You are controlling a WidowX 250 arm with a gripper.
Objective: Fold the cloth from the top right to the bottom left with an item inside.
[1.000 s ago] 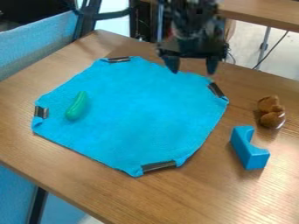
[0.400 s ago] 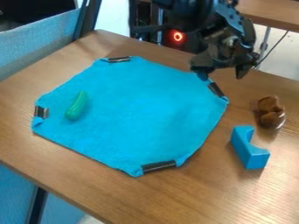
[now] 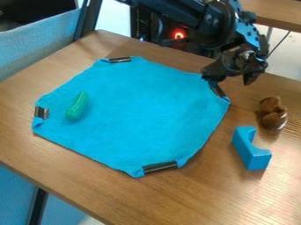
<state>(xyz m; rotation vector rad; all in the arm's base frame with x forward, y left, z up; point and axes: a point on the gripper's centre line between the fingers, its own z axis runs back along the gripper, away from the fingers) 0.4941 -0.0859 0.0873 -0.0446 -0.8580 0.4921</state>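
Some way lower now, with the open, empty gripper by the top-right clip — probably nearly ready to pinch.

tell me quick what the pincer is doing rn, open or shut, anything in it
pincer: open, nothing seen held, at the black clip on the blue fabric cloth's upper right corner; can't tell if touching

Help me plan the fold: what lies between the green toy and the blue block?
In the camera view, bare cloth, then bare table.
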